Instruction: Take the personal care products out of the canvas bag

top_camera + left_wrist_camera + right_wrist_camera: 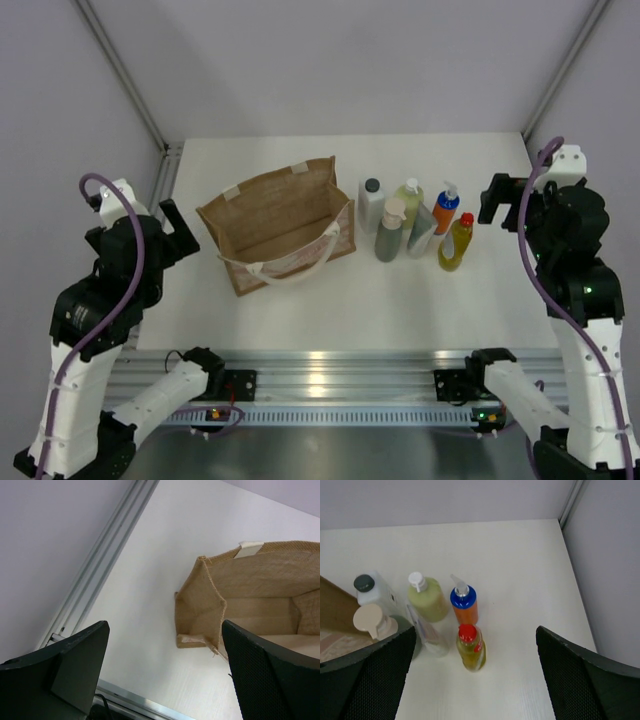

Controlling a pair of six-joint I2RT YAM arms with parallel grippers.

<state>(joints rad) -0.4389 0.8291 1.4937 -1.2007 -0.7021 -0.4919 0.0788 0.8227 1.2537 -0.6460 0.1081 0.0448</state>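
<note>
The brown canvas bag (pixel 275 225) stands open left of centre, and no bottle shows inside it. Six products stand to its right: a white bottle with a dark cap (pixel 371 203), a pale yellow-green bottle (pixel 407 200), a grey-green bottle with a beige pump (pixel 389 232), a clear tube (pixel 422 232), a blue-orange bottle (pixel 445 208) and a yellow bottle with a red cap (pixel 456 243). My left gripper (pixel 180 232) is open and empty left of the bag (pixel 250 590). My right gripper (pixel 497 200) is open and empty, right of the bottles.
The right wrist view also shows the blue-orange bottle (pixel 464 605), pale green bottle (pixel 427 597) and beige pump (pixel 372 622). An aluminium rail (pixel 100 565) runs along the table's left edge. Grey walls stand on three sides.
</note>
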